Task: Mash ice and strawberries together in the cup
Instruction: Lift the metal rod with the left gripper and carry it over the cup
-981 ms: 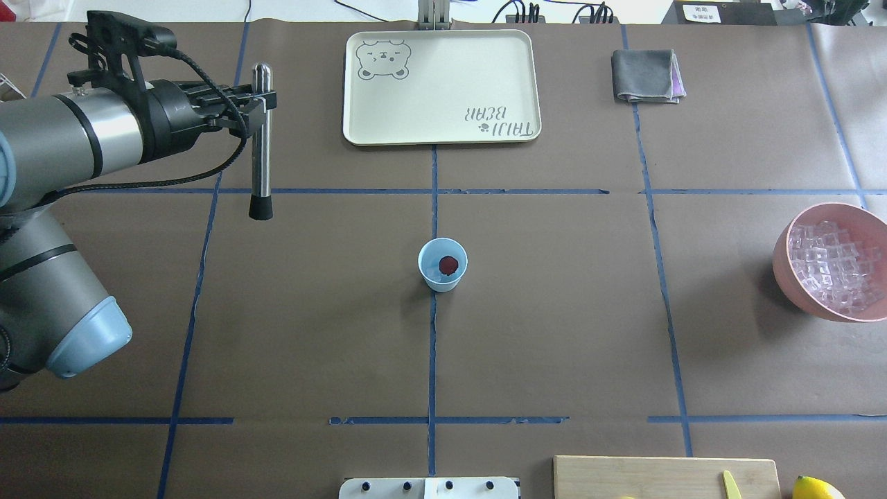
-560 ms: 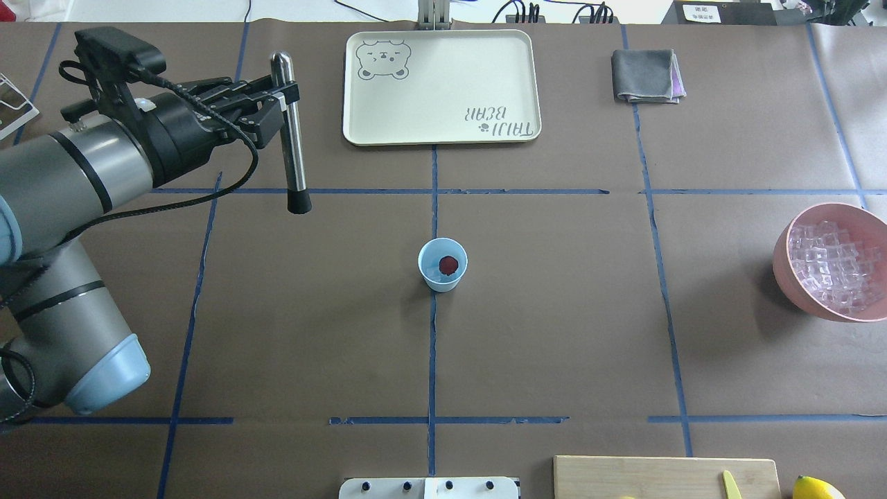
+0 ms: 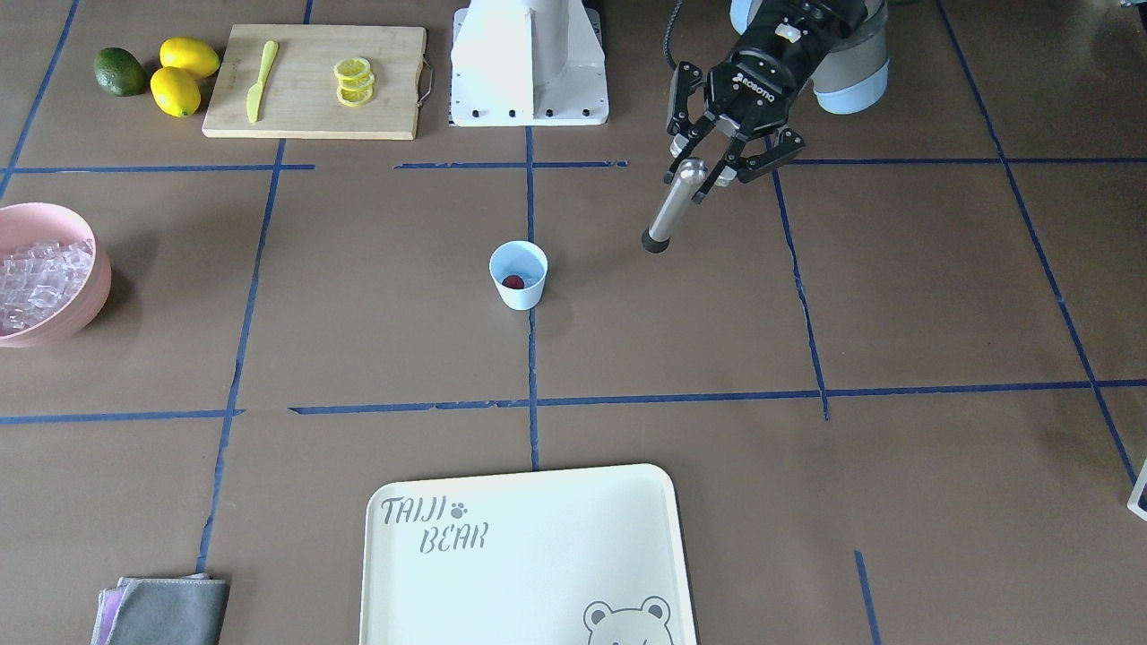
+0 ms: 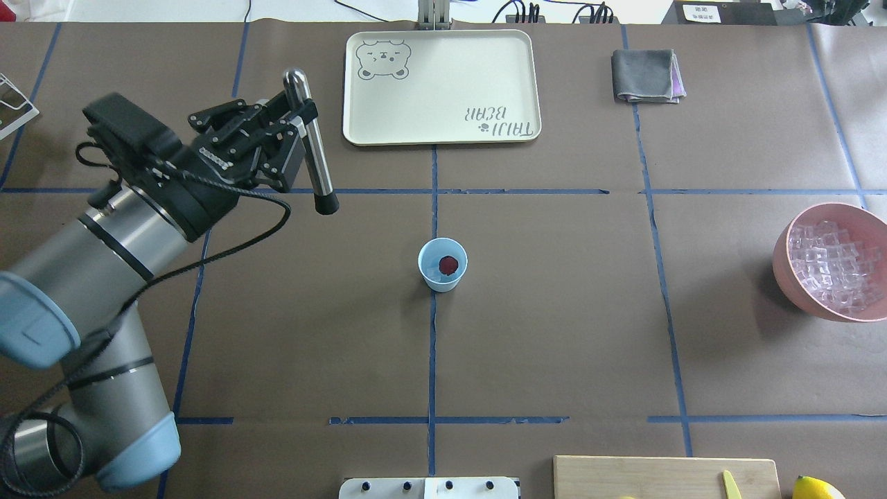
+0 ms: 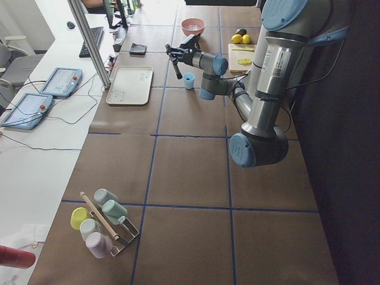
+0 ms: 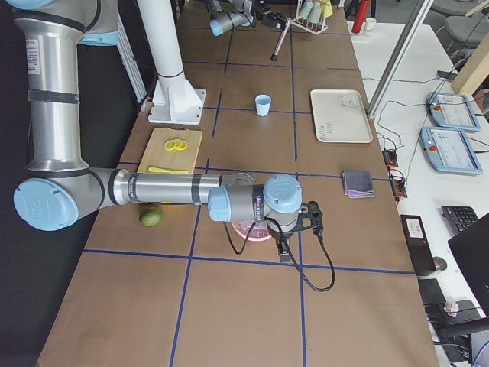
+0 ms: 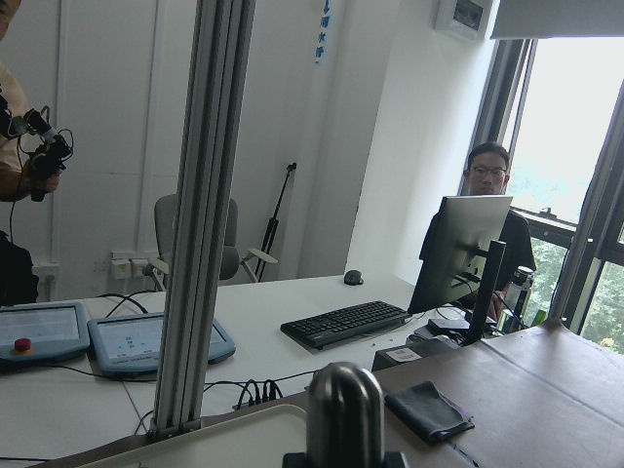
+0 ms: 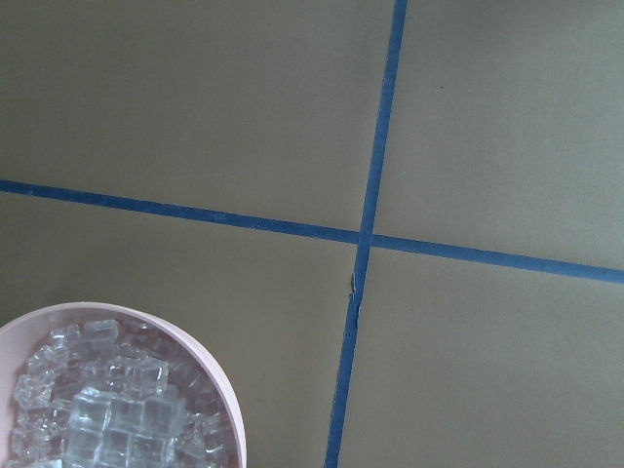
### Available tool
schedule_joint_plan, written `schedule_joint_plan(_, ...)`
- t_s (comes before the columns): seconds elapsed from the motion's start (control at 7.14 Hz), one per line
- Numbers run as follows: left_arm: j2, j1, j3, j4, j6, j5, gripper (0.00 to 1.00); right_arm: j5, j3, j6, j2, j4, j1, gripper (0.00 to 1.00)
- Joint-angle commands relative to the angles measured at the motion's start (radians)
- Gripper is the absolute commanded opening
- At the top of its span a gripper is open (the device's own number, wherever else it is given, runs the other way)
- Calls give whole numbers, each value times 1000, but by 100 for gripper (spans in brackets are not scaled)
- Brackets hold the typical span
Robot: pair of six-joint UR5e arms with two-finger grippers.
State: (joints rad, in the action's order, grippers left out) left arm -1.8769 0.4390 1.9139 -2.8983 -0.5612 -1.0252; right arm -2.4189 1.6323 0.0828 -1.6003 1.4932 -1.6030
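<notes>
The light-blue cup stands at the table's middle, also in the front view. A small red strawberry lies inside it. The ice is heaped in a pink bowl at the right edge. My left gripper is shut on a steel muddler with a black tip, held tilted above the table, left of and beyond the cup. My right gripper hangs over the bowl; I cannot tell whether it is open or shut. Its wrist view shows ice.
A cream tray lies at the far middle, a grey cloth to its right. A cutting board with lemon slices and a yellow knife, two lemons and an avocado sit near the robot's base. A cup rack stands at the left end.
My left arm has swung right and a little nearer, carrying the muddler towards the cup. The muddler now tilts, its black tip pointing towards the cup. The cup and bowl have not moved.
</notes>
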Motion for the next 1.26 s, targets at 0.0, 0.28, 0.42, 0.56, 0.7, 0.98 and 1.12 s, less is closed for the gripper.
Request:
schedule_joint_plan(0.0, -94, -166, -45, -58, 114, 181, 0, 3, -6, 2, 2, -1, 0, 100)
schedule_joint_plan(0.28, -160, -167, -107, -74, 112, 174, 0, 14, -8, 0, 5, 1, 2, 100)
schedule_joint_plan(0.42, -203, -167, -148, -87, 112, 151, 0, 12, -8, 0, 3, 2, 2, 100)
schedule_joint_plan(0.56, -227, -167, -211, -155, 112, 139, 0, 4, -3, 0, 6, 33, 2, 100)
schedule_joint_plan(0.7, -254, -167, -298, -226, 112, 136, 0, 3, 3, 0, 5, 39, 2, 100)
schedule_joint_plan(0.98, -304, -167, -461, -355, 110, 123, 0, 3, 3, 0, 5, 39, 2, 100)
schedule_joint_plan(1.12, -310, -167, -463, -364, 107, 122, 0, 4, 4, 0, 5, 39, 2, 100)
